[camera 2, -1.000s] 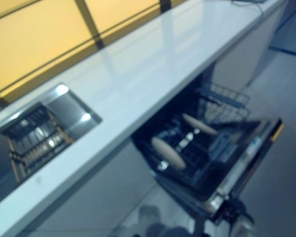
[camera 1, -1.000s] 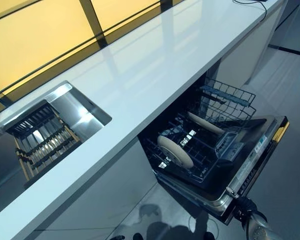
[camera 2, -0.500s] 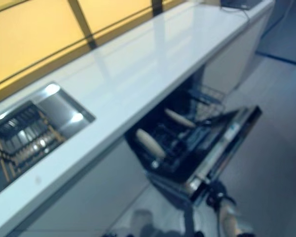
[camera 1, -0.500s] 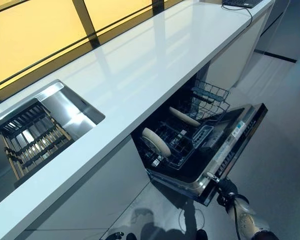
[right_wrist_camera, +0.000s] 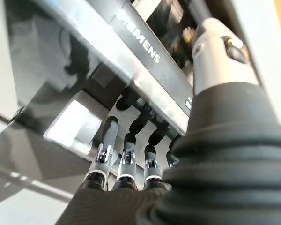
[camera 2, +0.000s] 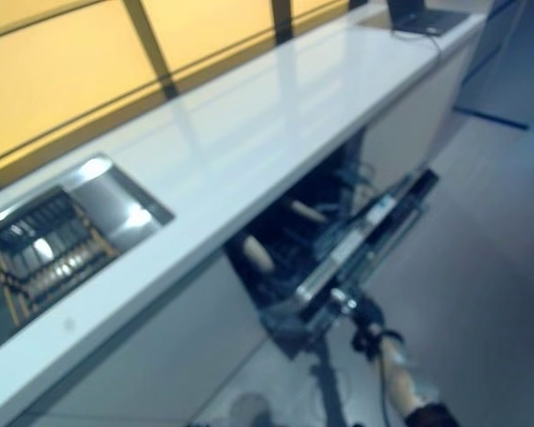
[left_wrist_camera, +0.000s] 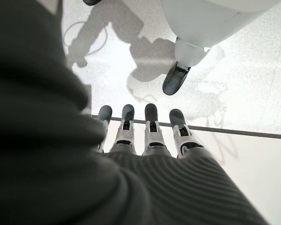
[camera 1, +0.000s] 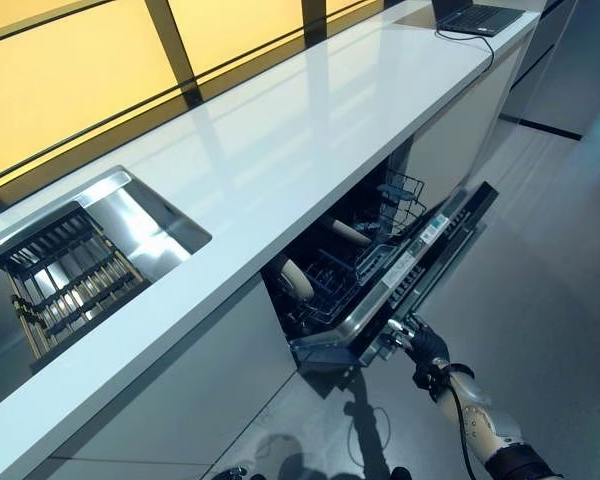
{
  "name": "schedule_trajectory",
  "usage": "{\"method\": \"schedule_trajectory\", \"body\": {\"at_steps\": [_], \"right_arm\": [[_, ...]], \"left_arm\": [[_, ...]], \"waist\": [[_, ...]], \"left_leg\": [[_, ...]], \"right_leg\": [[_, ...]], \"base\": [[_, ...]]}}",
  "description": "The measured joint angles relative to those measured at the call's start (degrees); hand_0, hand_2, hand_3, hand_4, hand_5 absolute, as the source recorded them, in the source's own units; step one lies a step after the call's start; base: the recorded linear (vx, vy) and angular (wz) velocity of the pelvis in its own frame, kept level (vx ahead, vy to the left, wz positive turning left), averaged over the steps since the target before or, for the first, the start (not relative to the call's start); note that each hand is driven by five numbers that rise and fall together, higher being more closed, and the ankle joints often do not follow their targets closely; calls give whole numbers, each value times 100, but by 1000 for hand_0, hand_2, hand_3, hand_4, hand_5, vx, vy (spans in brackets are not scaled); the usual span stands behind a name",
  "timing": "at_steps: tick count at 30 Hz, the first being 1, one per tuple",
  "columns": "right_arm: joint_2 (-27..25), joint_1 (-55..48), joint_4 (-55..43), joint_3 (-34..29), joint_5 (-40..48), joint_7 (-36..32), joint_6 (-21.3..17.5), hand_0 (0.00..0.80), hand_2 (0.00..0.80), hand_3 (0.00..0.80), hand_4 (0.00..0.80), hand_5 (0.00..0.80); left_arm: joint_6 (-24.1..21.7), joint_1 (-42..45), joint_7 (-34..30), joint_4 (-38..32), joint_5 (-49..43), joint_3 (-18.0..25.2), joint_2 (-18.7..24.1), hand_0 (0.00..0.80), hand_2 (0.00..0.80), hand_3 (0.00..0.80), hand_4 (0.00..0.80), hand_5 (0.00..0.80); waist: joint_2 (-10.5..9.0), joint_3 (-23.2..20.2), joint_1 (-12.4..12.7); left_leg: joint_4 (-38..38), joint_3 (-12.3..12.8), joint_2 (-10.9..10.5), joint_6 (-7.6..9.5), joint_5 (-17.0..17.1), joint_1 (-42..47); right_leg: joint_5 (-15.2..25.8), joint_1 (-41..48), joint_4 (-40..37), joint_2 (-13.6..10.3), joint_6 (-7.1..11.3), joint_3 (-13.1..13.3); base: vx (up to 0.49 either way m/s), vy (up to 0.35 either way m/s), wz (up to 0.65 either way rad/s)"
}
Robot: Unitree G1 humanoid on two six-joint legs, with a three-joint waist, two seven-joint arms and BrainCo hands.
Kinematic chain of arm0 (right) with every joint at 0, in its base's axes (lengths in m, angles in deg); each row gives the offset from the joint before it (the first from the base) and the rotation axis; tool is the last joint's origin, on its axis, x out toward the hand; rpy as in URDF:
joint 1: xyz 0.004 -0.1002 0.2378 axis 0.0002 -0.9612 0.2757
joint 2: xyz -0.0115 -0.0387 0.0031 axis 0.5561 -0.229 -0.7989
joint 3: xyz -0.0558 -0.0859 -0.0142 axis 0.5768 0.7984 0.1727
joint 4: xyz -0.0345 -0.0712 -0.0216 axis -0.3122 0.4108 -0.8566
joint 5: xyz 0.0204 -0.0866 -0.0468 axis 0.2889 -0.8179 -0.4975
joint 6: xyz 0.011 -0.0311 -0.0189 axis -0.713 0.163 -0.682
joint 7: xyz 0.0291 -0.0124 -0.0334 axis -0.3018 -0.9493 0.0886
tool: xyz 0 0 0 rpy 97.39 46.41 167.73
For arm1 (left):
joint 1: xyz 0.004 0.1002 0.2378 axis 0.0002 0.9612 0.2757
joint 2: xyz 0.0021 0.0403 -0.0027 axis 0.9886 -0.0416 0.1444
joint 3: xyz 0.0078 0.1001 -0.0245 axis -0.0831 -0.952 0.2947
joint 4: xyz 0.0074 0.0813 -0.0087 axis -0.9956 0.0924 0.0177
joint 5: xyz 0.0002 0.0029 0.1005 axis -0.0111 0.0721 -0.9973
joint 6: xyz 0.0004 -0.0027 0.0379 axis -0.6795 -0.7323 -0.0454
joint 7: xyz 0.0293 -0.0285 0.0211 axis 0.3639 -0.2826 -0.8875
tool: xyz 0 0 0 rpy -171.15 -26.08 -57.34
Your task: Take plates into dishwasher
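Note:
The dishwasher door (camera 1: 420, 265) stands half raised below the white counter (camera 1: 280, 140). Inside, two pale plates (camera 1: 298, 280) (camera 1: 350, 233) stand on edge in the lower rack (camera 1: 332, 280). My right hand (camera 1: 427, 350) is at the door's outer edge. In the right wrist view its fingers (right_wrist_camera: 126, 150) reach out nearly straight and press against the underside of the door (right_wrist_camera: 107, 51). My left hand (left_wrist_camera: 147, 136) shows only in the left wrist view, hanging over the pale floor with straight fingers and holding nothing.
A steel sink (camera 1: 155, 215) with a dark dish rack (camera 1: 65, 275) in it is set into the counter at the left. A laptop (camera 1: 475, 15) lies at the counter's far right end. A wire basket (camera 1: 400, 195) sticks up at the dishwasher's far side.
The dishwasher door has swung up from nearly flat to about half shut, with my right hand rising along with its edge. The camera has also shifted.

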Motion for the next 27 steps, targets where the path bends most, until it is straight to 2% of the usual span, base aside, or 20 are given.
{"method": "schedule_trajectory", "body": {"at_steps": [10, 14, 18, 27], "right_arm": [[297, 467, -37, 323, -122, -766, -189, 0, 0, 0, 0, 0], [455, 578, -49, 446, -231, -858, -193, 0, 0, 0, 0, 0], [500, 582, -49, 517, -234, -853, -194, 0, 0, 0, 0, 0], [494, 582, -39, 512, -390, -774, -201, 0, 0, 0, 0, 0]], "left_arm": [[-77, 80, -36, 63, -8, -8, -9, 0, 0, 0, 0, 0], [-78, 76, -35, 58, -12, -14, 0, 0, 0, 0, 0, 0], [-62, 126, -34, 59, -16, -17, 12, 0, 0, 0, 0, 0], [-79, 181, -30, 71, -10, 7, 35, 0, 0, 0, 0, 0]], "waist": [[15, -372, 318], [0, -401, 461], [-58, -429, 594], [-194, -491, 582]], "left_leg": [[8, -397, -43, -2, 8, -25], [9, -552, -89, 4, 9, -27], [9, -568, -103, 15, 3, -42], [8, -569, -131, 7, 9, -29]], "right_leg": [[-136, 289, 1, 2, 2, -414], [-218, 400, 2, 0, 54, -436], [-228, 400, 3, -8, 63, -440], [-242, 432, 3, -34, 79, -470]], "base": [[30, 2, 21], [25, 3, 22], [28, 25, 4], [85, 60, 2]]}}
